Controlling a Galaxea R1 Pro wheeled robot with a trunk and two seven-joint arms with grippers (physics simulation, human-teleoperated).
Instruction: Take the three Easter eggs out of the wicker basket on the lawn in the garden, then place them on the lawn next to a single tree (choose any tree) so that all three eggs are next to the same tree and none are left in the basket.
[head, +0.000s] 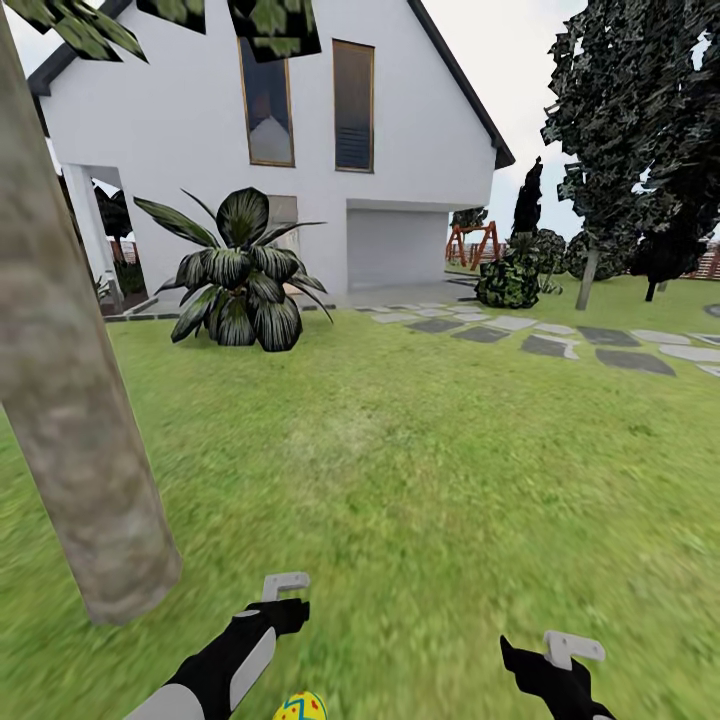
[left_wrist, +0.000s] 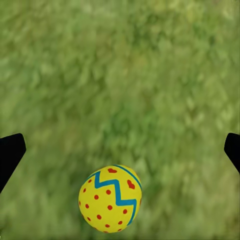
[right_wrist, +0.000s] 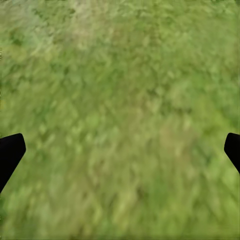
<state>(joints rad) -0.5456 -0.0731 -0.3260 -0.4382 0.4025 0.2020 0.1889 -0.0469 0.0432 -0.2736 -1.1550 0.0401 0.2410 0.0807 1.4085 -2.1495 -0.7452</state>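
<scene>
One Easter egg (head: 300, 708), yellow with a blue zigzag and red dots, lies on the lawn (head: 420, 470) at the bottom edge of the head view, a short way right of the tree (head: 70, 420) with its thick mottled trunk. My left gripper (head: 285, 612) hovers just above and beyond it. In the left wrist view the egg (left_wrist: 110, 199) rests on grass below the gripper (left_wrist: 120, 150), whose fingers are spread wide and apart from it. My right gripper (head: 545, 662) is open over bare grass, as its wrist view (right_wrist: 120, 150) confirms. The wicker basket is out of view.
A white house (head: 300, 150) stands at the back with a broad-leaved shrub (head: 240, 275) in front. A grey stepping-stone path (head: 560, 340) crosses on the right, with dark trees (head: 630, 120) behind it.
</scene>
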